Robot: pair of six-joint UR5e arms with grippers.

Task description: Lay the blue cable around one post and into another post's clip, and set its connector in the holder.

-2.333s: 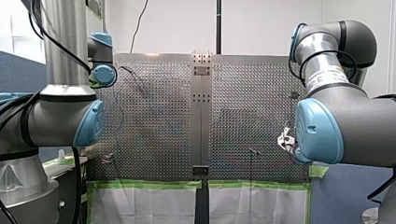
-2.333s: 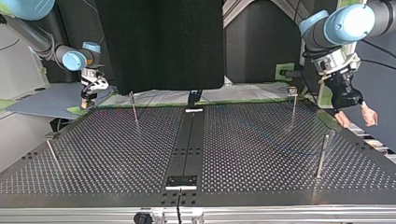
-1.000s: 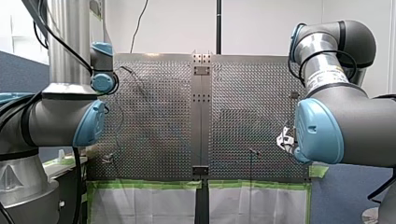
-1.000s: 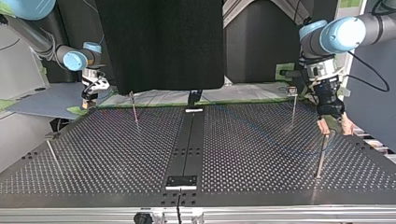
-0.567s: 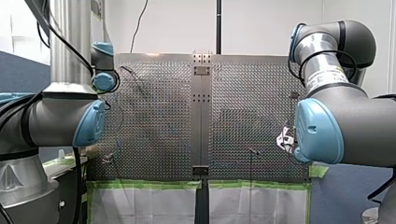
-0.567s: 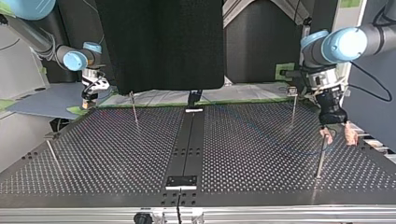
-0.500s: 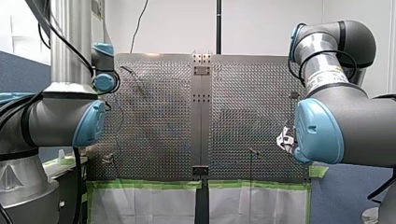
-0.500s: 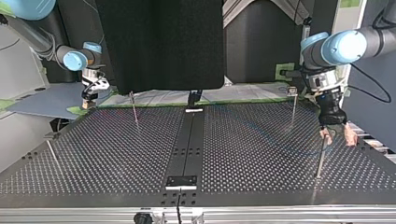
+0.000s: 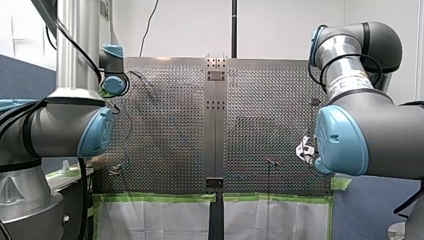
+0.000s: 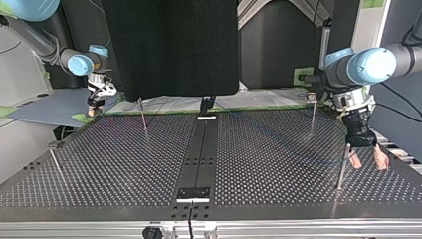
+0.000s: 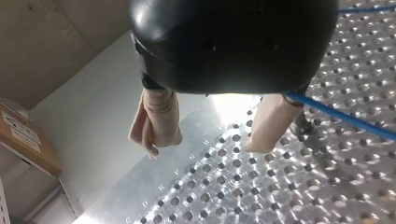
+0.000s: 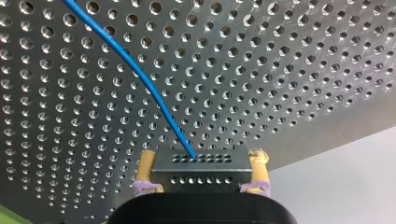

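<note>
In the right wrist view my right gripper (image 12: pixel 203 157) is shut on a dark perforated connector (image 12: pixel 201 170). The blue cable (image 12: pixel 135 74) runs out of the connector and away over the perforated plate. In the top view this gripper (image 10: pixel 93 107) hangs past the plate's far left corner. My left gripper (image 10: pixel 368 160) stands open with beige pads, just right of the near right post (image 10: pixel 343 164) and low over the plate. In the left wrist view its fingers (image 11: pixel 156 121) hold nothing, and the blue cable (image 11: pixel 341 116) passes just outside one finger. The cable (image 10: pixel 278 142) shows only faintly on the plate.
A post with a clip on top (image 10: pixel 312 99) stands at the far right of the top view. Further thin posts rise at the far left (image 10: pixel 143 117) and near left (image 10: pixel 54 162). A dark centre rail (image 10: pixel 199 159) splits the plate. A black panel (image 10: pixel 169 45) hangs behind.
In the top view my left gripper has come down and toward the camera, from near the far right post to beside the near right post. My right arm has not moved.
</note>
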